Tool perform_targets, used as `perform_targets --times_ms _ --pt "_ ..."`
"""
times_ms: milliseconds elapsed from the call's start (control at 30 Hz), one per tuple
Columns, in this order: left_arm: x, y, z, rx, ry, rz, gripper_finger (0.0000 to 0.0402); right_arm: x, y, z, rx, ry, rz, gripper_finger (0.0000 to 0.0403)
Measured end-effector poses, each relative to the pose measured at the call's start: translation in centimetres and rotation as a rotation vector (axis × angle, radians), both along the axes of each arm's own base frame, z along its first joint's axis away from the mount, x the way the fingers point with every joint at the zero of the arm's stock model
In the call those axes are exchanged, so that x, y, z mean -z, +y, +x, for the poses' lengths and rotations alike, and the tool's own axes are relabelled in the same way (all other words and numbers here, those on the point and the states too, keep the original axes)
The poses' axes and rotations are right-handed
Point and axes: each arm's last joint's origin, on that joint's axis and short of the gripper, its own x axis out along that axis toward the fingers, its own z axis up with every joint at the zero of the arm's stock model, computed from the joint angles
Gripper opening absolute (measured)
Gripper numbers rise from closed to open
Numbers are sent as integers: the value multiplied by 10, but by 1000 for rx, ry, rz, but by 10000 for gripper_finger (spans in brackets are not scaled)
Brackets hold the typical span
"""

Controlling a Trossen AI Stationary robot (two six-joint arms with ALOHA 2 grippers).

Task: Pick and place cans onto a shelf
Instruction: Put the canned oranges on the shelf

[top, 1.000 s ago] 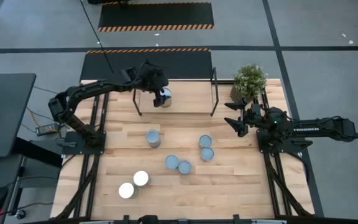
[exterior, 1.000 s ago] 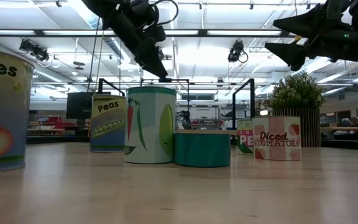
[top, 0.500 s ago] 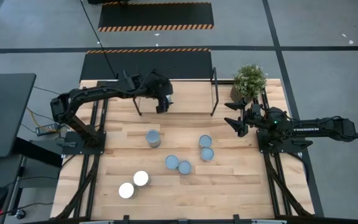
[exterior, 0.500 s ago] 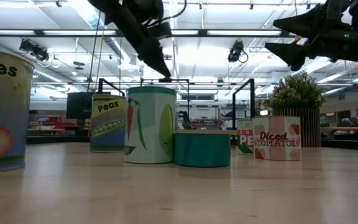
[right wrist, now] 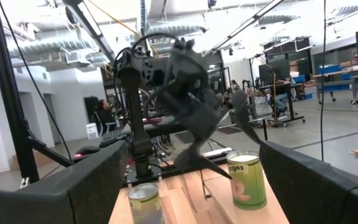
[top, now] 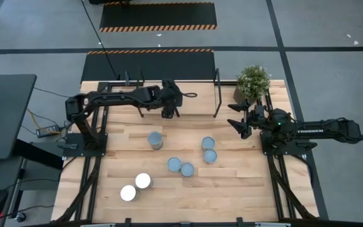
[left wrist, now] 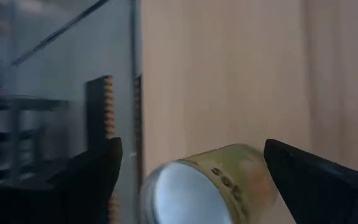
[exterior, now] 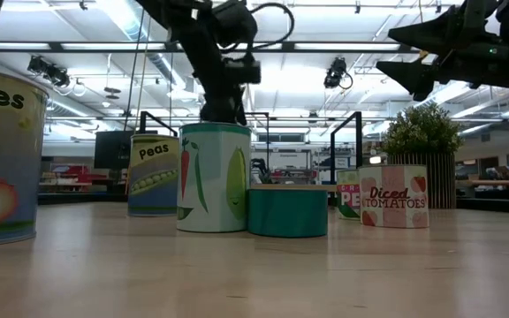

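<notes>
Your left gripper stands wide apart, the can between its fingers but ungrasped, upright on the shelf. Close in to grip it. Your right gripper waits spread, empty, nearer the table's cans.

Seven cans before the shelf, plant right — behind.
</notes>
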Motion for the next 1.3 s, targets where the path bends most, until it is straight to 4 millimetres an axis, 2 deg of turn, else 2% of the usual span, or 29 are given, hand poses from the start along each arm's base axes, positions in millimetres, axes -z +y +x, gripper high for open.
perform_targets --times_ms 200,467,733,933,1300 --pt "5 -4 1 -22 43 41 398 -2 0 -1 0 -25 -6 373" --pt "9 10 -2 -82 25 -1 398 -3 0 -1 -2 -30 -2 373" --pt "24 16 0 -123 95 45 398 -2 0 -1 -7 -31 14 373" --pt "25 20 -2 -154 131 92 398 -2 0 0 -6 -25 14 373" --pt "26 48 -16 -231 163 89 398 -2 0 0 -8 -26 19 373"
